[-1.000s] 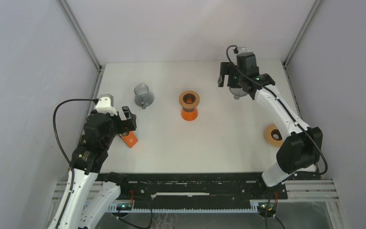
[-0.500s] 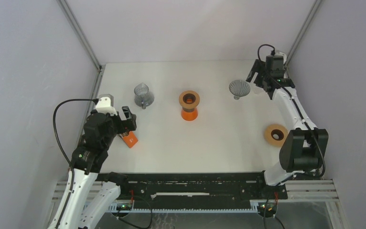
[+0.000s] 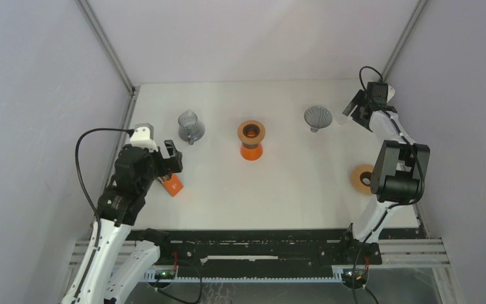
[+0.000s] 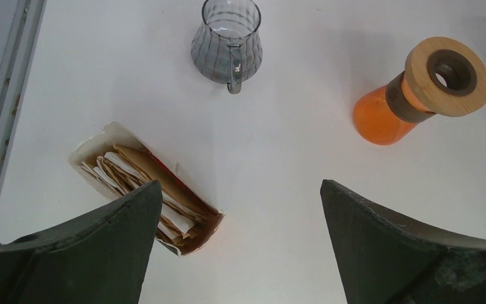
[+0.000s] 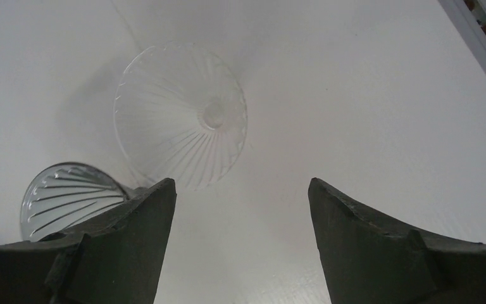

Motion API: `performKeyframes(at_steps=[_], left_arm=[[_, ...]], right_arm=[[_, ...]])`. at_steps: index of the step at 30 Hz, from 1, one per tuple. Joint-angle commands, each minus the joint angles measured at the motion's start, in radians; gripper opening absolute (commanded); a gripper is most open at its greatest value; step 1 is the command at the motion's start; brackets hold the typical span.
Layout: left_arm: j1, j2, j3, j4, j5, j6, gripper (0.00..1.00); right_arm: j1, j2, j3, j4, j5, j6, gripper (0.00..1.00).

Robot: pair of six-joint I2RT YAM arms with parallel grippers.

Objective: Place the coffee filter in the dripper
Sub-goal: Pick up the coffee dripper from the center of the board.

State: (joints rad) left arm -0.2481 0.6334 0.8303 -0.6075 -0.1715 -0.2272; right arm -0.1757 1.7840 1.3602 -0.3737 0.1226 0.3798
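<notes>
Right gripper (image 5: 240, 183) — jaws apart, empty, above clear dripper (image 5: 180, 114). Left gripper (image 4: 240, 183) apart too. Coffee filters (image 4: 139, 174) in box (image 4: 104, 134) — nothing placed yet.

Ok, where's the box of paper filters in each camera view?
Top external: the box of paper filters lies at the left, nearer the arms.
Left wrist: the box sits lower left.
Right wrist: not in it.
Landmark: the glass carafe, beyond the box in both.
</notes>
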Motion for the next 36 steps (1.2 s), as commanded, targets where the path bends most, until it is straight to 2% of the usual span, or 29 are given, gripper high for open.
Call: performKeyframes(at_steps=[1, 19, 23, 34, 36], left_arm=[[0.006, 0.015, -0.021, 0.029, 0.009, 0.008, 1.00], [0.018, 0.065, -0.014, 0.026, 0.017, 0.011, 1.00], [0.022, 0.066, -0.014, 0.027, 0.017, 0.012, 1.00], [0.029, 0.059, -0.016, 0.027, 0.021, 0.011, 1.00], [0.030, 0.056, -0.016, 0.026, 0.020, 0.011, 1.00]], right_arm=[[-0.025, 0.040, 0.072, 0.072, -0.034, 0.036, 0.83], [-0.067, 0.233, 0.188, 0.080, -0.142, 0.061, 0.56], [-0.069, 0.246, 0.192, 0.084, -0.143, 0.060, 0.45], [-0.076, 0.193, 0.192, 0.063, -0.133, 0.041, 0.03], [-0.076, 0.179, 0.191, 0.055, -0.132, 0.041, 0.00]])
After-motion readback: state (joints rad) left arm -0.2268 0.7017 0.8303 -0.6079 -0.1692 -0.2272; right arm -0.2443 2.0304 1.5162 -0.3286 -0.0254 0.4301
